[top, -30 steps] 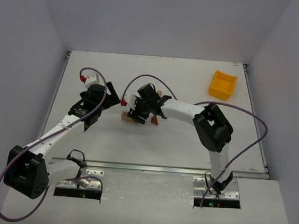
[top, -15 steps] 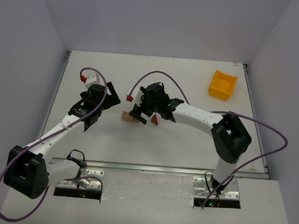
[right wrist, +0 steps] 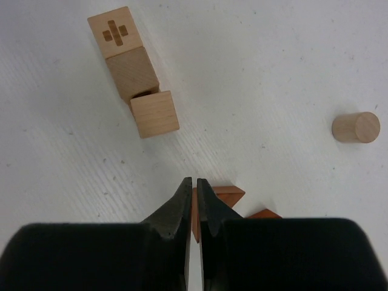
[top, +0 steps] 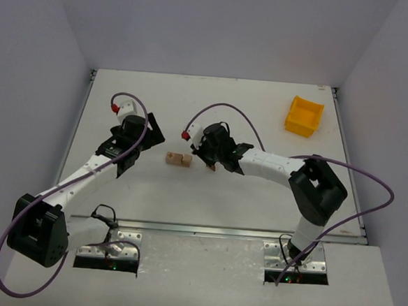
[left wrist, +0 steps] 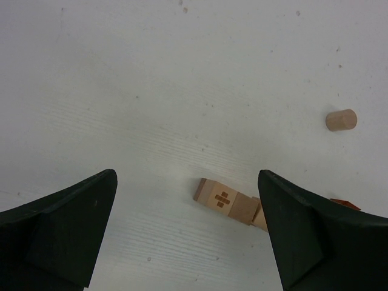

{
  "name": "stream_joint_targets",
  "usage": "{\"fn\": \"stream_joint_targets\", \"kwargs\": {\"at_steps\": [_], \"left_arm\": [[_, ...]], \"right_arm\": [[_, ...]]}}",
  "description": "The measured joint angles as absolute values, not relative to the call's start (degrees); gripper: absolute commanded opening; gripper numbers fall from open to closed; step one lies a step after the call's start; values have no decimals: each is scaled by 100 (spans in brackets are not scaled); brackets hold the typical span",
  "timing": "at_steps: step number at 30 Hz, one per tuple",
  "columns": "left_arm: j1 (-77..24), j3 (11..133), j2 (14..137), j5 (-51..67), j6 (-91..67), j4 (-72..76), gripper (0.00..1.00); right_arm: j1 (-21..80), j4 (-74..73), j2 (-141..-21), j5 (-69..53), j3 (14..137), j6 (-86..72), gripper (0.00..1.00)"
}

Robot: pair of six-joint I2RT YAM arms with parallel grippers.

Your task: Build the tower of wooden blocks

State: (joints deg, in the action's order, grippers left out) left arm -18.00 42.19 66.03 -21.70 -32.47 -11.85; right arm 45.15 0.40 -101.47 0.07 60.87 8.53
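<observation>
The wood block tower is loose pieces lying flat: three pale tan blocks (top: 178, 159) in a short crooked row, the end one (right wrist: 115, 31) marked with a cross, and two reddish-brown wedges (right wrist: 229, 194) to their right. My right gripper (right wrist: 193, 180) is shut just over the nearer wedge, nothing visibly clamped; a sliver of the wedge shows through the slit between the fingers. My left gripper (left wrist: 187, 176) stands wide open left of the row (left wrist: 223, 200), apart from it.
A small tan cylinder (right wrist: 356, 127) lies on the table beyond the wedges, also seen from the left wrist as a cylinder (left wrist: 341, 119). A yellow bin (top: 304, 116) sits at the back right. Purple cables loop over both arms.
My right gripper has drawn back to the right, off the pale blocks, opened wide on the way and closed again over the wedge. The left arm has barely moved.
</observation>
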Motion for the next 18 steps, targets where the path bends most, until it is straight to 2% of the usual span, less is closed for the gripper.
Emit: {"fn": "stream_joint_targets", "kwargs": {"at_steps": [5,18], "left_arm": [[-1800,4228,6859,-2194,-3309,-1304,100],[-1800,4230,6706,-2290,-3347,-1358,100]], "right_arm": [[4515,-8,-10529,-57,6304,770,0],[4515,-98,-11083,-213,6768,731,1]]}}
